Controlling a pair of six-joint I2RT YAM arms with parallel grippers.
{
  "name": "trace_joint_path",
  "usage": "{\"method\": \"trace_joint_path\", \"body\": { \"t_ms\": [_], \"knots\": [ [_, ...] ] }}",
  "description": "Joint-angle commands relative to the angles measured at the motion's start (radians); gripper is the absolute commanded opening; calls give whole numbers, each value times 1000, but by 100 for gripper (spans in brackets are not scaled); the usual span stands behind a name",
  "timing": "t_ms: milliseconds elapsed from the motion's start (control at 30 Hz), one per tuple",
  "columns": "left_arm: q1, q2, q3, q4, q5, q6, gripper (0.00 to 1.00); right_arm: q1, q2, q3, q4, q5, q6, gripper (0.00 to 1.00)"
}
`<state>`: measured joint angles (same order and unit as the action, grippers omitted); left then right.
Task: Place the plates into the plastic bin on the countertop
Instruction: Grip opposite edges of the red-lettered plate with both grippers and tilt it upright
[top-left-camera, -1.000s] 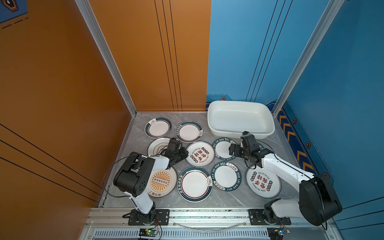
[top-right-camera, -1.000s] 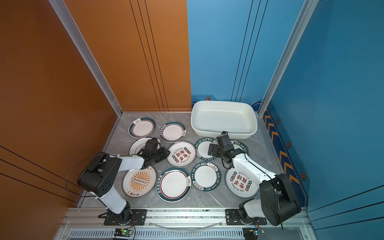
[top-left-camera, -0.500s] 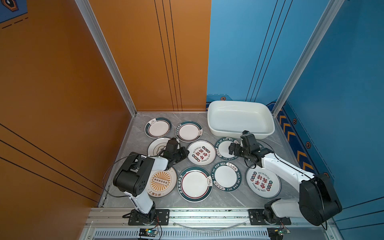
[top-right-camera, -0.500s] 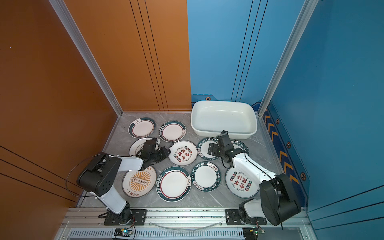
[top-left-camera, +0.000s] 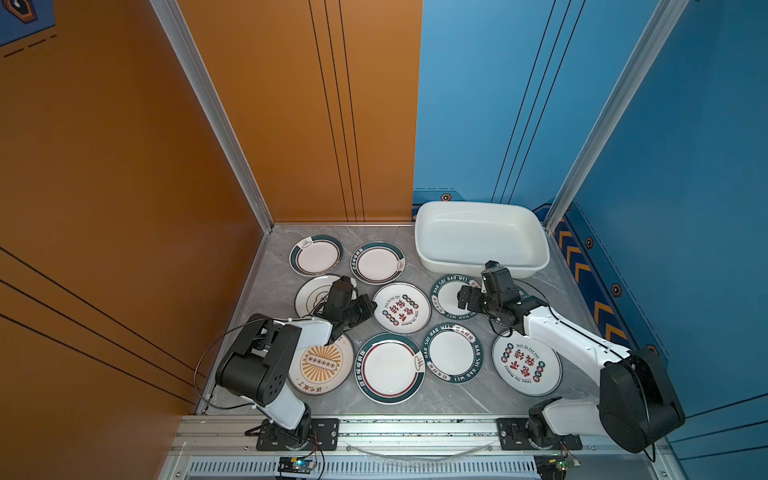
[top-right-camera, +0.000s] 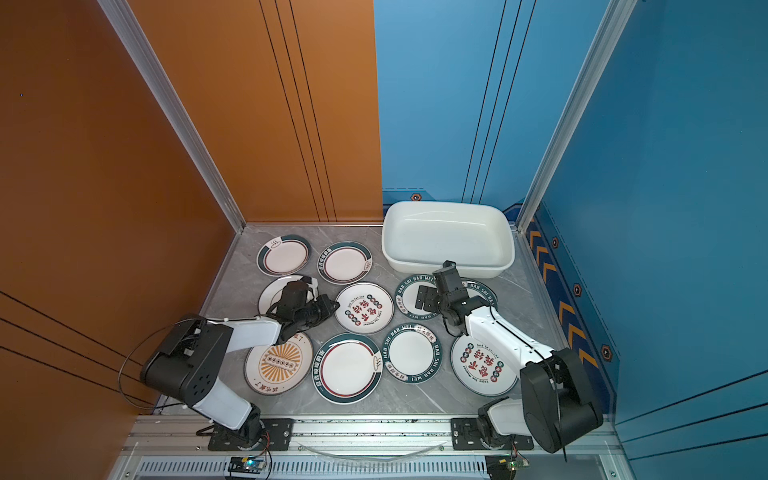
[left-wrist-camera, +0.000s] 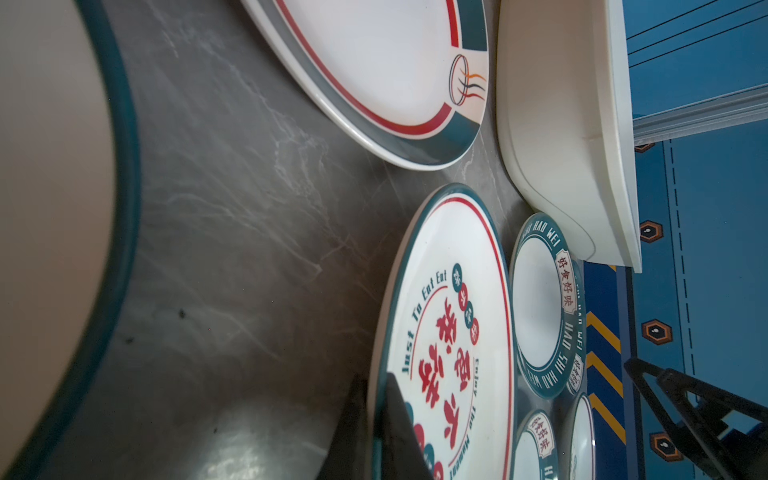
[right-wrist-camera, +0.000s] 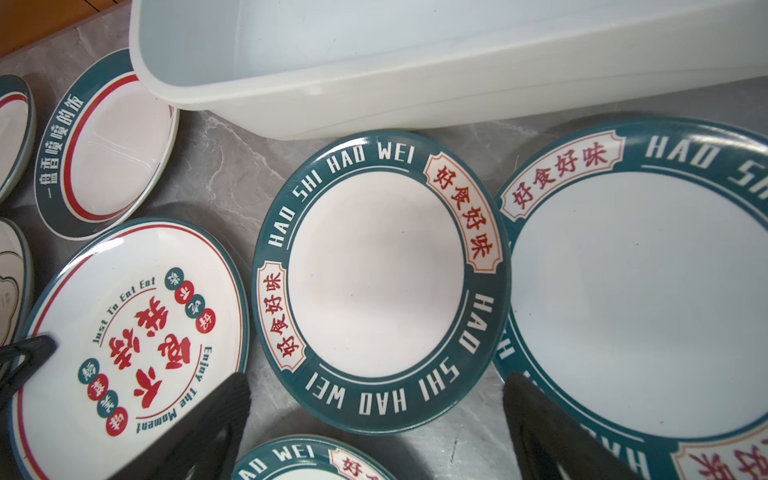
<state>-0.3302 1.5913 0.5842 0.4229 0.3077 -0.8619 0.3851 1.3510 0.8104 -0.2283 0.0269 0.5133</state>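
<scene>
**L gripper clamped on plate rim; R gripper wide over another plate**

Plates: all those seen lie on the countertop (top-left-camera: 272, 291), outside the plastic bin (top-left-camera: 453, 266). The bin sits at the back right corner.

L side:
- Red-char plate (top-left-camera: 401, 307) lies mid-counter, immediately right of the L gripper (top-left-camera: 368, 305). Its left rim is right at the tips.
- Arm pose: base on the front rail (top-left-camera: 415, 428) at left, dark elbow joint low near the front edge. The white link runs fwd and to the right across the sunburst plate (top-left-camera: 320, 368). The wrist is over a cream plate (top-left-camera: 311, 293), w/ the gripper pointing right, low to the counter.
- In the left wrist view the fingers (left-wrist-camera: 401, 440) are pinched together on that rim, one on the plate's face and one on the outside. Can't tell if the rim is off the counter.

R side:
- HAO SHI HAO WEI plate (right-wrist-camera: 376, 282) lies just in front of the bin's near wall, directly under the R gripper (top-left-camera: 465, 297).
- Arm pose: base on the rail at right, big dark joint near the right front corner. The white link slants back and left, passing above another red-char plate. The wrist is near the bin's front wall, gripper angled down and left.
- In the right wrist view its fingers are spread wide either side of the plate. They hold nothing, and no contact w/ the plate can be made out.
</scene>
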Motion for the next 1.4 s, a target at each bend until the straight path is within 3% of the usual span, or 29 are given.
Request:
{"method": "trace_joint_path", "body": {
  "t_ms": [0, 300, 600, 800, 1033, 1367],
  "knots": [
    [15, -48, -21, -30, 41, -11, 0, -2, -33, -8, -12, -27, 6, 97],
    [50, -233, -12, -132, 102, -12, 0, 0, -34, -22, 89, -272, -6, 97],
    [85, -460, 51, -323, 125, 43, 0, 11, 12, -32, 232, -444, 58, 93],
    [95, -486, 44, -355, 140, 58, 0, 11, 14, -31, 342, -536, 127, 91],
    [100, -488, 55, -339, 155, 46, 0, 14, 51, 6, 345, -598, 148, 88],
    [103, -447, 105, -332, 176, 58, 0, 52, 191, 38, 531, -755, 279, 71]
  ]
}}
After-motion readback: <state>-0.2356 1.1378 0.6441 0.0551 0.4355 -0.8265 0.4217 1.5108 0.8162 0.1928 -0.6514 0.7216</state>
